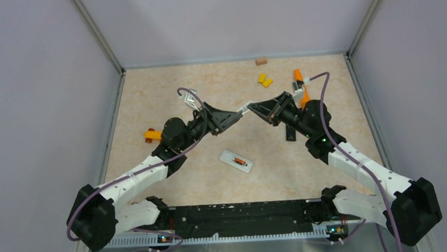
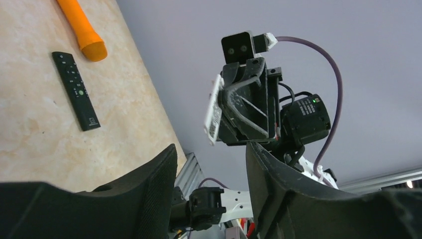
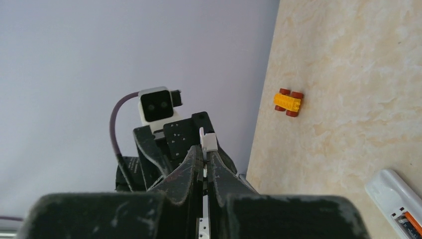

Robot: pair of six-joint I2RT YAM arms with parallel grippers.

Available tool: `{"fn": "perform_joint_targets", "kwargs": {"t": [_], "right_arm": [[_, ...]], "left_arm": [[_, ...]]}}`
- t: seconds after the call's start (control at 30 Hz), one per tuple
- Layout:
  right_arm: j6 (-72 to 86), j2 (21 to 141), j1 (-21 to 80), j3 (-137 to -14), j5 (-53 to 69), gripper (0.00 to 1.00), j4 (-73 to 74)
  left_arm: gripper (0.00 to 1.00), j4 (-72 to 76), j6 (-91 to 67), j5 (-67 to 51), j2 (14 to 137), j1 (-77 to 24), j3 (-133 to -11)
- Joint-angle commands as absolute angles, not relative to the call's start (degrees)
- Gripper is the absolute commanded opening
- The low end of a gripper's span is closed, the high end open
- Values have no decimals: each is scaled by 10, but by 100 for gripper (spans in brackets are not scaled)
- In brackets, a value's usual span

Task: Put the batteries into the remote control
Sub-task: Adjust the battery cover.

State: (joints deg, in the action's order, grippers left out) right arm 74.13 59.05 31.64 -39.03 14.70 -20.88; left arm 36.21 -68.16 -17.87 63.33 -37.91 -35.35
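Observation:
A white remote point(image 1: 236, 161) lies open on the table in the middle, with an orange-red battery point(image 1: 241, 162) in its compartment. It also shows in the right wrist view point(image 3: 395, 201) with the battery point(image 3: 412, 222). The other batteries are out of view. Both arms are raised, tips facing each other. My right gripper point(image 1: 254, 107) point(image 3: 204, 157) is shut on a thin white plate point(image 3: 208, 142) with a printed label point(image 2: 215, 112). My left gripper point(image 1: 238, 115) point(image 2: 211, 164) is open and empty, its fingertips just short of the plate.
A black remote point(image 1: 291, 135) point(image 2: 76, 91) lies under the right arm. A long orange cylinder point(image 1: 297, 75) point(image 2: 82, 27), two yellow blocks point(image 1: 265, 80) and a brown block point(image 1: 261, 60) lie at the back. A yellow toy car point(image 1: 150, 135) point(image 3: 288, 102) sits at the left.

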Motion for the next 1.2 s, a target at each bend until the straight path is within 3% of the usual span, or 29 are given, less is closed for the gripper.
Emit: {"fn": "perform_joint_targets", "kwargs": {"t": [0.0, 0.13, 0.43, 0.53, 0.63, 0.67, 0.73, 1.03, 1.17], "right_arm": [[749, 573, 315, -388, 178, 0, -253], [765, 579, 315, -385, 205, 0, -259], [752, 572, 315, -378, 208, 0, -243], [739, 572, 315, -380, 213, 2, -235], [674, 567, 315, -406, 216, 60, -160], [643, 565, 313, -413, 216, 69, -136], [579, 557, 311, -427, 219, 76, -91], [380, 550, 306, -463, 326, 73, 23], [340, 567, 306, -479, 345, 61, 59]], "left_arm": [[54, 445, -742, -181, 667, -376, -376], [42, 493, -769, -188, 695, -372, -375], [3, 510, -763, -197, 693, -369, -365], [0, 508, -750, -210, 692, -368, -366], [0, 479, -708, -269, 692, -354, -378], [0, 462, -693, -295, 691, -346, -383], [0, 428, -658, -343, 688, -326, -390], [0, 326, -560, -544, 694, -295, -414], [0, 317, -557, -589, 703, -295, -421]]}}
